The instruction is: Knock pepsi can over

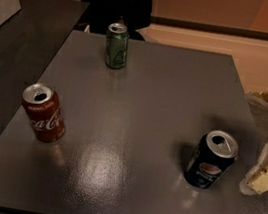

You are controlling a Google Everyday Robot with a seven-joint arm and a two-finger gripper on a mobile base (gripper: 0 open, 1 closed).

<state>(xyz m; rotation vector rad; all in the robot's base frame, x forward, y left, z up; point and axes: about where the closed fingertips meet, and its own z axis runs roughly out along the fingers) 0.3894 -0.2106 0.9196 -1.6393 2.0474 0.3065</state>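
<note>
The pepsi can (210,160) stands upright on the grey table (149,106), at the right near the front; it is dark navy with a silver top and a round logo. My gripper (266,175) is cream-coloured and sits at the right edge of the view, just right of the can and at about its height, apart from it by a small gap.
A red Coca-Cola can (44,113) stands upright at the left. A green can (117,45) stands upright at the back. A darker table (15,55) adjoins on the left. A person in dark clothes (115,0) stands behind the far edge.
</note>
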